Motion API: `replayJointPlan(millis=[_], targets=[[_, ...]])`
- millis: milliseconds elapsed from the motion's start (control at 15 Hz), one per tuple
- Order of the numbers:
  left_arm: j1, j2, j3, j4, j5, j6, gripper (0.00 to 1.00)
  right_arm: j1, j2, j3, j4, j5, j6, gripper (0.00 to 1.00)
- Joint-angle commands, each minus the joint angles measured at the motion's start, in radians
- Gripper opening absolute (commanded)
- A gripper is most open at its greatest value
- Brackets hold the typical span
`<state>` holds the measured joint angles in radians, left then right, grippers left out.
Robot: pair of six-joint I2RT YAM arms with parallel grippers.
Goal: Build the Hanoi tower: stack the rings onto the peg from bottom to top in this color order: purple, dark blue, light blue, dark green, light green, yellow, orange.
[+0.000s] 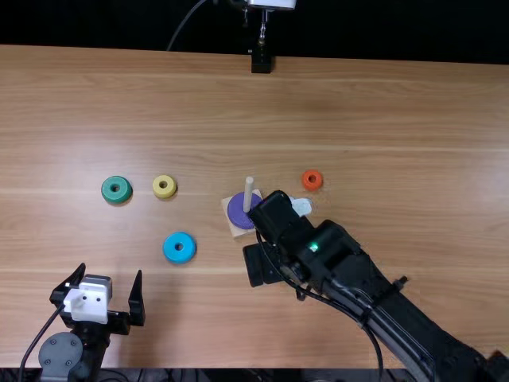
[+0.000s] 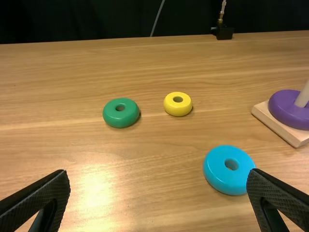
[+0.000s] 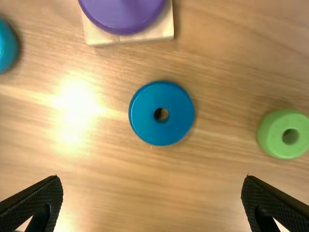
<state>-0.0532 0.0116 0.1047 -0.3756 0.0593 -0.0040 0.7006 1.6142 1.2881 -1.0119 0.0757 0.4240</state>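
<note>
The purple ring (image 1: 236, 212) lies around the peg (image 1: 248, 191) on its square wooden base (image 1: 227, 204). My right gripper (image 1: 270, 243) is low over the table beside the base; in the right wrist view the gripper (image 3: 152, 180) is open, with the dark blue ring (image 3: 161, 113) flat beyond its fingertips and the light green ring (image 3: 283, 134) off to one side. My left gripper (image 1: 111, 270) stands open near the front left; in its wrist view the gripper (image 2: 158, 173) holds nothing. Left of the base lie light blue (image 1: 179, 247), yellow (image 1: 165, 187) and dark green (image 1: 116, 189) rings.
The orange ring (image 1: 312, 180) lies behind the right arm, right of the base. That arm crosses the table's front right diagonally. A black fixture (image 1: 261, 61) with a metal stem stands at the far edge.
</note>
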Motion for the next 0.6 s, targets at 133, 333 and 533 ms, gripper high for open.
replayJointPlan(millis=[133, 333, 533], targets=[[-0.013, -0.012, -0.105, -0.079, 0.011, -0.002, 1.00, 0.000, 0.108, -0.021, 0.031, 0.002, 0.031, 1.00], [-0.013, -0.012, -0.105, -0.079, 0.011, -0.002, 1.00, -0.001, 0.173, -0.016, 0.094, 0.002, 0.031, 1.00], [-0.013, -0.012, -0.105, -0.079, 0.011, -0.003, 1.00, -0.001, 0.214, -0.026, 0.136, 0.000, 0.029, 1.00]])
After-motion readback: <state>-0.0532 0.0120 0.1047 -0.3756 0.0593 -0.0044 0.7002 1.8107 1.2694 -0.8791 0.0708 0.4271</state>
